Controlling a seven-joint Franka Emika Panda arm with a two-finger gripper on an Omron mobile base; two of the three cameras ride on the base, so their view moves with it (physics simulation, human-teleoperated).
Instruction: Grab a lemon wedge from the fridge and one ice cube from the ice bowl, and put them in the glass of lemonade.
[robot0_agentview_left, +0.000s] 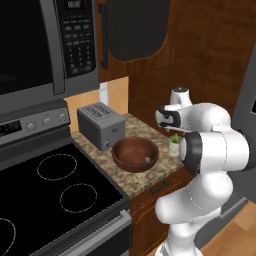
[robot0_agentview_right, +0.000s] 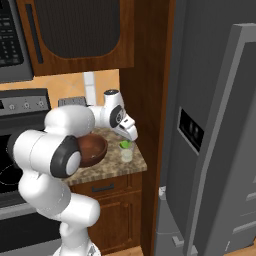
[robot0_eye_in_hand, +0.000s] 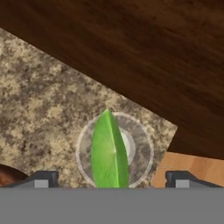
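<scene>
The lemon wedge (robot0_eye_in_hand: 108, 153), which looks green, stands upright in the glass of lemonade (robot0_eye_in_hand: 140, 151), a small clear tumbler at the counter's right end (robot0_agentview_right: 126, 154). My gripper (robot0_eye_in_hand: 113, 177) hangs right above the glass and is open. Its fingertips (robot0_eye_in_hand: 41, 179) stand wide on either side of the wedge without touching it. The ice bowl (robot0_agentview_left: 135, 154) is a wide brown wooden bowl just left of the glass. A tiny pale ice cube (robot0_agentview_left: 147, 160) lies inside it. The grey fridge (robot0_agentview_right: 210, 125) stands to the right, past a wooden side panel.
A grey toaster (robot0_agentview_left: 101, 125) sits behind the bowl on the speckled counter (robot0_agentview_left: 135, 182). The black stove top (robot0_agentview_left: 55, 190) and the microwave (robot0_agentview_left: 45, 45) above it lie to the left. A dark wooden wall panel (robot0_eye_in_hand: 144, 52) rises close beside the glass.
</scene>
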